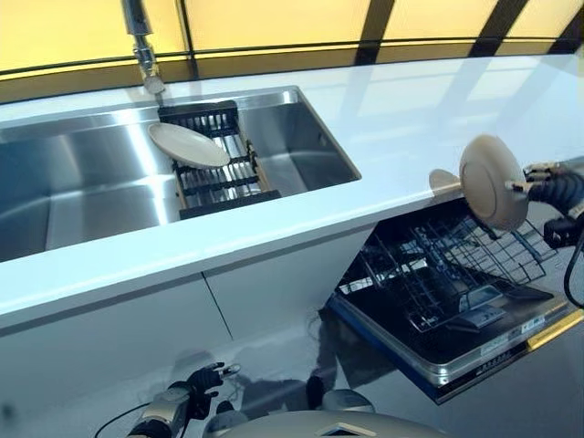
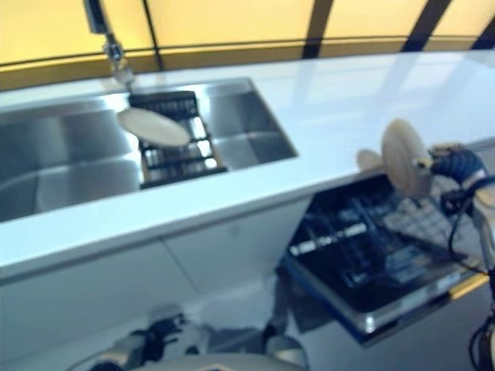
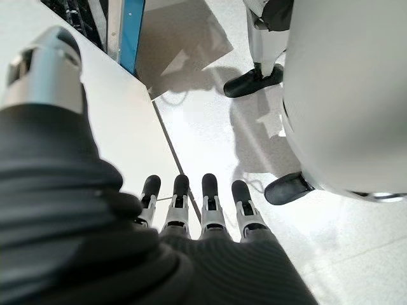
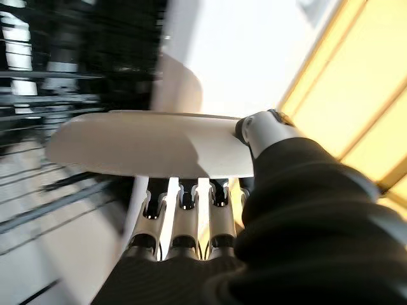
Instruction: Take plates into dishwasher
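Observation:
My right hand [image 1: 547, 185] is shut on a beige plate [image 1: 493, 181] and holds it on edge over the open dishwasher's wire rack [image 1: 447, 260]. In the right wrist view the thumb [image 4: 262, 129] presses on the plate [image 4: 146, 143] while the fingers [image 4: 184, 197] lie under it. A second beige plate [image 1: 189, 145] leans on a black drying rack [image 1: 219, 173] inside the steel sink [image 1: 73, 182]. My left hand [image 1: 196, 388] hangs low in front of the white cabinet, its fingers [image 3: 191, 203] straight and holding nothing.
The dishwasher door [image 1: 456, 351] lies folded down below the rack, jutting out over the floor. A white counter [image 1: 438, 109] runs to the right of the sink, above the dishwasher. A faucet [image 1: 141, 46] stands behind the sink.

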